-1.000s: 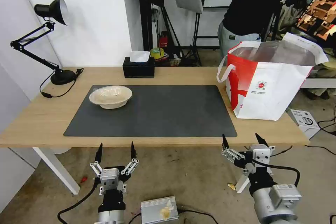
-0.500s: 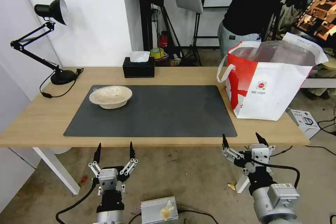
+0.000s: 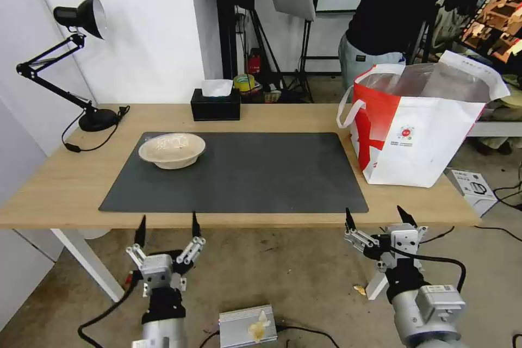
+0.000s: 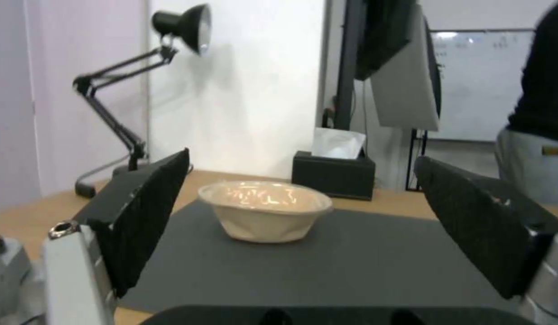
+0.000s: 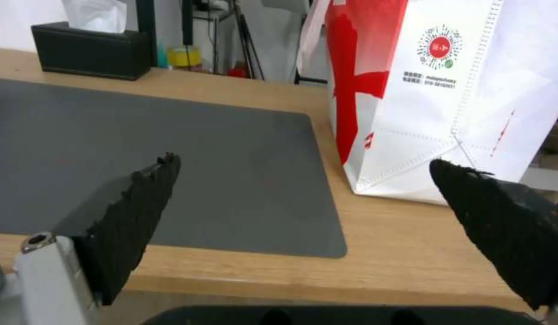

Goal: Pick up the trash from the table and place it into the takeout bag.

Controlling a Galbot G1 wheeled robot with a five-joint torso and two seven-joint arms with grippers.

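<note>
Head view: lidded beige bowl (image 3: 172, 150) on mat (image 3: 255, 174)

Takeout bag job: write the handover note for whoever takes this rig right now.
Left gripper: open, empty, just before the table's near edge, facing the beige bowl.
Right gripper: open, empty, at the near edge towards the takeout bag.
Beige bowl with clear lid sits on the grey mat's far left corner, untouched.
Takeout bag stands upright on the table's right end, mouth open; what is inside cannot be seen.
Done: nothing that can be confirmed.
Left: grasp the bowl, carry it to the bag, drop it in.
</note>
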